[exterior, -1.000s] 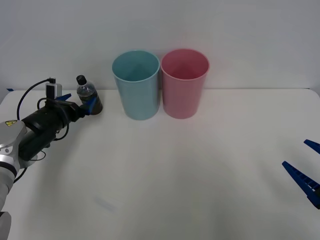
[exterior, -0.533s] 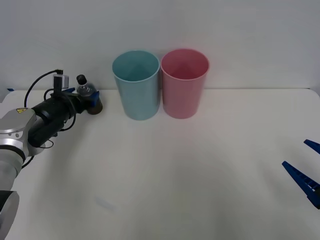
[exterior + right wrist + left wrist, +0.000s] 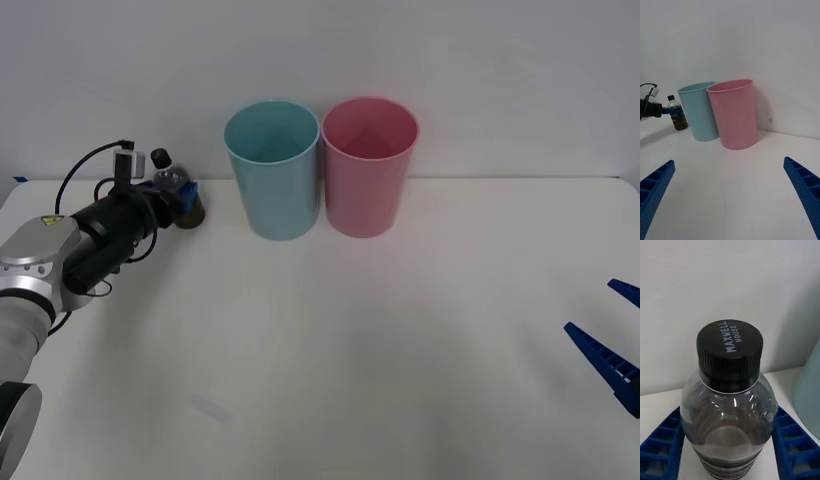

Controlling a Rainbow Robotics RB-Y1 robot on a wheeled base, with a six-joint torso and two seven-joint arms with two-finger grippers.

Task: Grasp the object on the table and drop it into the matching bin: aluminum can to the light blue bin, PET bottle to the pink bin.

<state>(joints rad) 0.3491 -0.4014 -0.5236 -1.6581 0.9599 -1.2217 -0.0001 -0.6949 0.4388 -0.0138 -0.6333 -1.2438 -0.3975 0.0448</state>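
While the left pincer (image 3: 178,193) pinches it, the clear plastic bottle (image 3: 728,416) shows a ribbed black cap (image 3: 730,346) and dark liquid; the right pincer (image 3: 730,195) hangs spread.

White capitals reading "MAXWELL HOUSE" stand in two lines on the flat top of the PET bottle (image 3: 729,416)'s black cap (image 3: 730,345); nothing else is legible

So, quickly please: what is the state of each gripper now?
Left gripper: fingers shut on the PET bottle, which stands on the table beside the light blue bin.
Right gripper: open, holding nothing, raised above the table at the robot's right.
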